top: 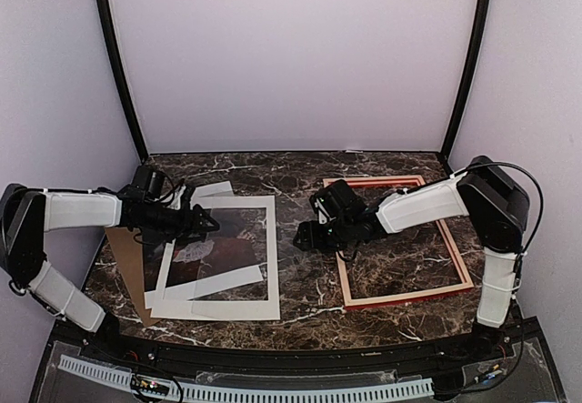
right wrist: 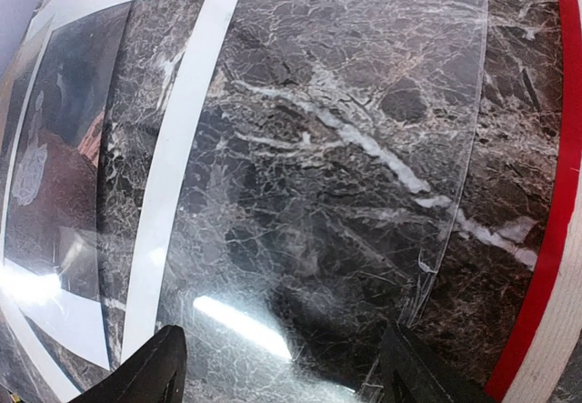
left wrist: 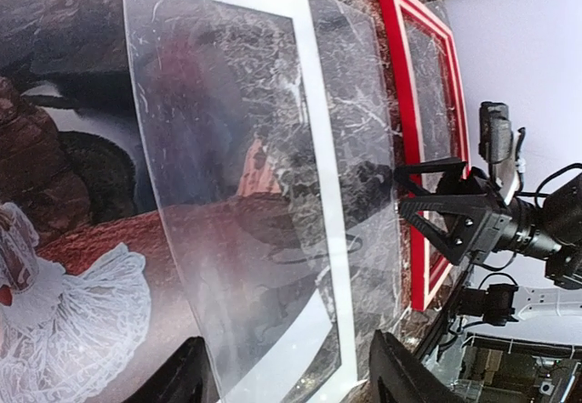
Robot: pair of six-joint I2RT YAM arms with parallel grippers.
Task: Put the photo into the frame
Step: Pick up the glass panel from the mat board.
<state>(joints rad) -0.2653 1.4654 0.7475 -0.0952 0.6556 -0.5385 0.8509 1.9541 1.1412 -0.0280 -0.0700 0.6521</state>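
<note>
1. One photo [top: 232, 239], one frame [top: 408, 295], one white mat [top: 218, 310], one brown board [top: 127, 257] and one clear pane [right wrist: 346, 148] are lying on the bench [top: 300, 171]; two arms are reaching in.
2. The photo is showing a dark brown-red scene with a white lace-dressed figure and a white margin; it is lying tilted at the mat's window on the left, apart from the frame.
3. The frame, red-fronted, is lying flat on the right; only marble is showing through its opening.
4. The left claw [top: 207, 226] is hovering spread over the photo; the right claw [top: 305, 235] is hanging spread over the pane, between mat and frame.
</note>
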